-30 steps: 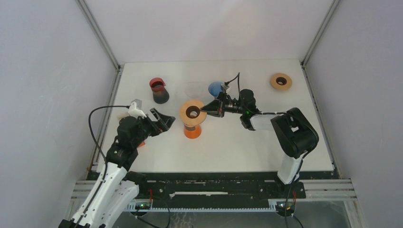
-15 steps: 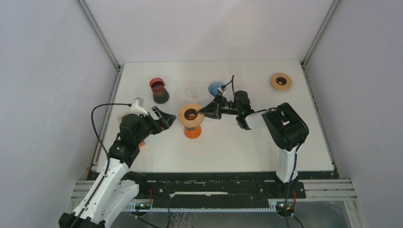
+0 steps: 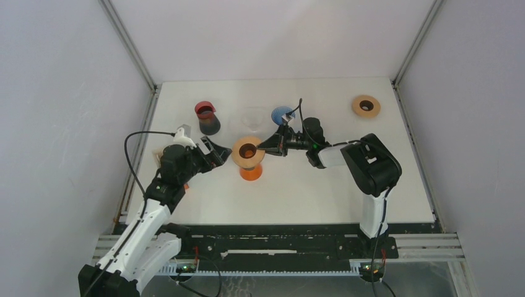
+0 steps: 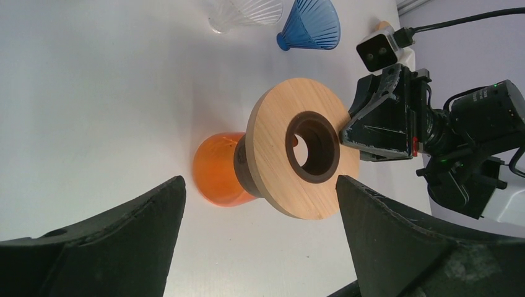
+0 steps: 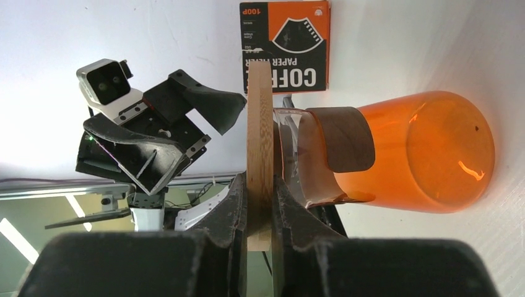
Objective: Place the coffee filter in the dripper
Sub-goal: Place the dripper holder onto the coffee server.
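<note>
Your left pincer — jaws wide, empty — has crept up beside the orange glass dripper with round wooden collar on the table, your right pincer clamped narrow on its collar edge, so with the orange-and-black paper coffee filter box lying untouched by the left arm — filter step barely begun.

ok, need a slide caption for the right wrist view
Close-up: right jaws clamp the rim of the wooden collar on the orange dripper; left jaws open behind, filter box beyond.

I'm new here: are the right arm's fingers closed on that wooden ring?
Shut on it: the right fingers press both faces of the ring.
</note>
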You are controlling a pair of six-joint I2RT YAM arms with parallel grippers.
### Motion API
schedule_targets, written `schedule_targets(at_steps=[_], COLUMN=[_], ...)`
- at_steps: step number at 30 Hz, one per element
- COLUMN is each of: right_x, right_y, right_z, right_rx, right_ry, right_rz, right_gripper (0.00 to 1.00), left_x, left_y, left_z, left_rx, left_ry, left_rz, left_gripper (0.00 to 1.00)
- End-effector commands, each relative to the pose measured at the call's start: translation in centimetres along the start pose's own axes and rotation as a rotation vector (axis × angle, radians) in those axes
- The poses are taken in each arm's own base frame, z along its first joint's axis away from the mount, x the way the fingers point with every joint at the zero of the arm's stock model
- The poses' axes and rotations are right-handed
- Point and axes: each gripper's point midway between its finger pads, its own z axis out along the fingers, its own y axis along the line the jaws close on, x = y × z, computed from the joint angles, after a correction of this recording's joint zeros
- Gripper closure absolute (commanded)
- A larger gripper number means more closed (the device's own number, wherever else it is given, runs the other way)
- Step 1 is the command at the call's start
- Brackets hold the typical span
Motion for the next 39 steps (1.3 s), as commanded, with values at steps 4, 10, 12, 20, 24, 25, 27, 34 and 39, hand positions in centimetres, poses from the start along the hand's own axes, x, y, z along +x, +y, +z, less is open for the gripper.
schedule_targets(at_steps=[4,10,12,20,24,25,27,34,39], right_x=[0.1,0.2,0.3,0.3,0.3,0.3,0.2,0.1,0.1], right_y=[1.3,1.1,1.2,1.4,1.4,1.4,1.5,1.5,1.6], right_z=[0.3,0.2,0.1,-0.3,-0.5,-0.5,-0.5,-0.5,-0.2], right_rx=[-0.01,0.006,0.009,0.039,0.064,0.071,0.08,0.138,0.186], right_ry=[0.015,0.018,0.021,0.012,0.01,0.011,0.012,0.01,0.009], right_rz=[-0.088,-0.097,-0.106,-0.145,-0.171,-0.176,-0.186,-0.238,-0.286], right_gripper=[0.85,0.73,0.69,0.59,0.5,0.49,0.45,0.43,0.4], left_x=[-0.3,0.3,0.5,1.0,1.3,1.4,1.5,1.7,1.8], left_y=[-0.6,-0.6,-0.6,-0.4,-0.4,-0.3,-0.3,-0.4,-0.5], left_z=[1.1,1.8,1.9,2.2,2.3,2.3,2.4,2.5,2.6], left_rx=[0.027,0.025,0.024,0.014,0.015,0.014,0.012,0.016,0.023], left_ry=[-0.013,0.012,0.018,0.034,0.041,0.043,0.047,0.05,0.055], left_rz=[-0.005,-0.003,-0.002,0.002,0.003,0.001,0.002,-0.002,-0.009], left_gripper=[0.05,0.06,0.06,0.06,0.06,0.06,0.06,0.09,0.09])
